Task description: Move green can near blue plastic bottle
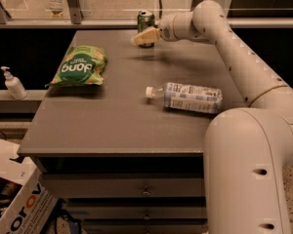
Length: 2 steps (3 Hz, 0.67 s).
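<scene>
The green can (146, 21) stands upright at the far edge of the table, its silver top rim showing. My gripper (142, 38) reaches in from the right and sits right at the can's lower front, partly covering it. The blue plastic bottle (189, 97) lies on its side in the middle right of the table, white cap pointing left, well in front of the can.
A flat green snack bag (79, 67) lies on the left part of the grey table (112, 126). A small white pump bottle (12, 84) stands on a ledge left of the table. My arm (244, 67) spans the table's right side. A cardboard box (19, 204) sits at lower left.
</scene>
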Motion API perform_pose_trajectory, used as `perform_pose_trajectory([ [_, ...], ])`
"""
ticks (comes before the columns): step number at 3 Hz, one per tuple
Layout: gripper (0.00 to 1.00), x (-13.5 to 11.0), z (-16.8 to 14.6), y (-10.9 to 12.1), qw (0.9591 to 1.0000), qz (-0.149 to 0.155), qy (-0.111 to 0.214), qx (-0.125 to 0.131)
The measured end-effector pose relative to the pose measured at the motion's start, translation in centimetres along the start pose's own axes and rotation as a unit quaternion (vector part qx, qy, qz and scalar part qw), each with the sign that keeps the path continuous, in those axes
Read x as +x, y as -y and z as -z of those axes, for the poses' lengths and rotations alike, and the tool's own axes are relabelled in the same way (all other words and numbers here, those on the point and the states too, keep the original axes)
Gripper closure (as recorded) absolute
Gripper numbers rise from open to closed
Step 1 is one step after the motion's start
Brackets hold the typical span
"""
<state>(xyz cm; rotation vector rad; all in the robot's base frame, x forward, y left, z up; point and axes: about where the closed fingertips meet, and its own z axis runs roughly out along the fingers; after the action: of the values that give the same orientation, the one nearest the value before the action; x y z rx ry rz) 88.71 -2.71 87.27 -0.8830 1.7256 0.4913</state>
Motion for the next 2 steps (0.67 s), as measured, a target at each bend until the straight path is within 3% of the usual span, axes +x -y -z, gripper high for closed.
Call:
perform_pose_trajectory([
  [1, 0.0, 0.4, -0.7, 1.1, 0.9999, -0.005, -0.005, 0.012],
  [2, 0.18, 0.7, -0.7, 2.3, 0.9995, -0.017, -0.008, 0.027],
])
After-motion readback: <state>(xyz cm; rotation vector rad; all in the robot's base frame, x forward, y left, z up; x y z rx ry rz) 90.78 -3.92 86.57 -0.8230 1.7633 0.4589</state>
